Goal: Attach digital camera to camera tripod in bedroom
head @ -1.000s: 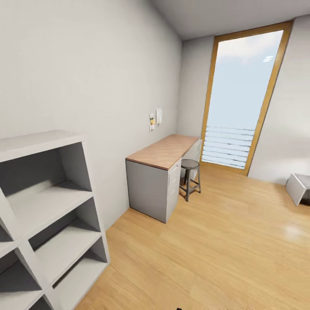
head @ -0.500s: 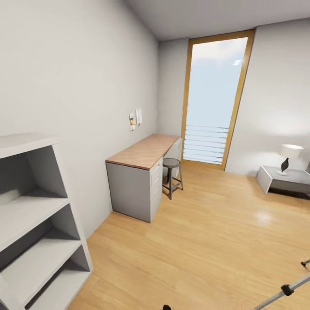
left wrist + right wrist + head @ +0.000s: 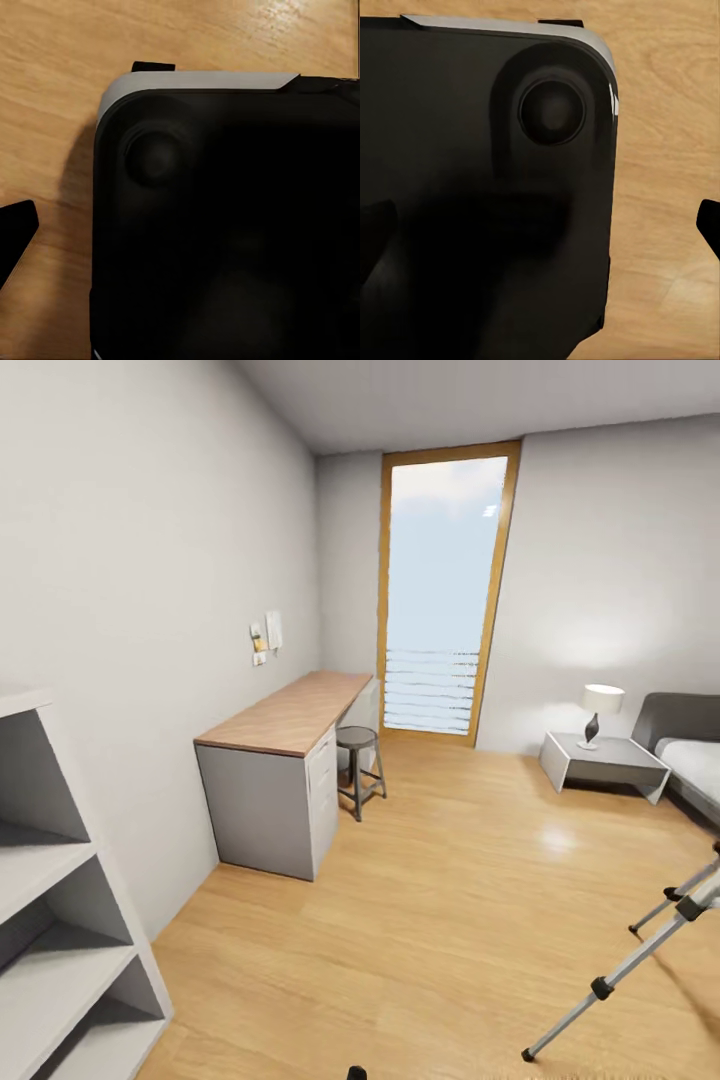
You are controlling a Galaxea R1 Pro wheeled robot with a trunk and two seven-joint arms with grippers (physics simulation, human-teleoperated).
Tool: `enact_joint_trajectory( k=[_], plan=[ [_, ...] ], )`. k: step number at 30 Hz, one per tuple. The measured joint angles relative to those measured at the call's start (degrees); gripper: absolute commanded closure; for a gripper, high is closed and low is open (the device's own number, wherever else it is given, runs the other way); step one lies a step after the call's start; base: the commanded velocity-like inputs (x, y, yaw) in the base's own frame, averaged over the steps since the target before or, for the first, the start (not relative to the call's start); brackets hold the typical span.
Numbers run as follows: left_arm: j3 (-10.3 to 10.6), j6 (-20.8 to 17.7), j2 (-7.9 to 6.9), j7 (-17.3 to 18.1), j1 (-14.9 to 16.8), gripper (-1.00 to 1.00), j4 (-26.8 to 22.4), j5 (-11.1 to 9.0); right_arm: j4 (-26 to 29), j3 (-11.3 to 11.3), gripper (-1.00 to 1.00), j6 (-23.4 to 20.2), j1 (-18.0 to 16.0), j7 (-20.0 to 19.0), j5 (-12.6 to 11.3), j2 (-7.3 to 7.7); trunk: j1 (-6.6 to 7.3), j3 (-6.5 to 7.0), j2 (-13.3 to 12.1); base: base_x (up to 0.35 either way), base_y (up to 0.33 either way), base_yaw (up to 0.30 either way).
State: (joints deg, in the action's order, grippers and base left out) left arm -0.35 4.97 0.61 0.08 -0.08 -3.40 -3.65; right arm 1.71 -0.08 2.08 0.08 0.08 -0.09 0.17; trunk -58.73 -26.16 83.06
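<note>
Over at the right edge of our head view, the tripod (image 3: 640,950) is showing: two silver legs with black joints splayed on the wood floor (image 3: 470,900), feet planted wide so it stands on its own. Its head is cut off by the frame, so we can't tell how the mount sits.

We're in the bedroom, with the tall window (image 3: 440,590) ahead, a wood-topped counter (image 3: 290,710) along the wall with a stool (image 3: 358,765) tucked just beside it, and a lamp (image 3: 598,710) on a low side table (image 3: 605,760) next to the bed (image 3: 695,750). A grey shelf (image 3: 50,920) stands close on our left.

Each wrist view looks down past a dark, rounded body (image 3: 225,225) to the floor, with a black tip at the edge, perhaps a finger. We judge the arms are tucked low for travel. We cannot tell whether either pincer is released or clenched. We can't make out the camera, so its place stays unknown.

We reckon the step in hand is closing on the tripod.
</note>
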Motion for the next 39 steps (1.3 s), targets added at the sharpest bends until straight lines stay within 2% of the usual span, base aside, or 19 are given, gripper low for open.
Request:
enact_joint_trajectory(
  k=[18,26,39],
  plan=[
    [0.0,0.0,0.01,0.0,0.0,-1.0,0.0,0.0,0.0,0.0,-1.0,0.0,0.0,0.0,0.1,0.0,0.0,0.0,0.0,0.0,0.007,-0.286],
    [0.0,0.0,0.07,0.0,0.0,-1.0,0.0,0.0,0.0,-0.1,-1.0,-0.1,0.0,0.0,0.2,0.09,0.0,0.0,0.0,0.0,0.124,-0.061],
    [0.0,-0.3,0.08,0.0,0.0,-1.0,0.0,0.0,0.0,-0.2,-1.0,-0.1,0.0,0.0,0.1,0.17,0.0,0.0,0.0,0.0,0.304,-0.002]
  ],
)
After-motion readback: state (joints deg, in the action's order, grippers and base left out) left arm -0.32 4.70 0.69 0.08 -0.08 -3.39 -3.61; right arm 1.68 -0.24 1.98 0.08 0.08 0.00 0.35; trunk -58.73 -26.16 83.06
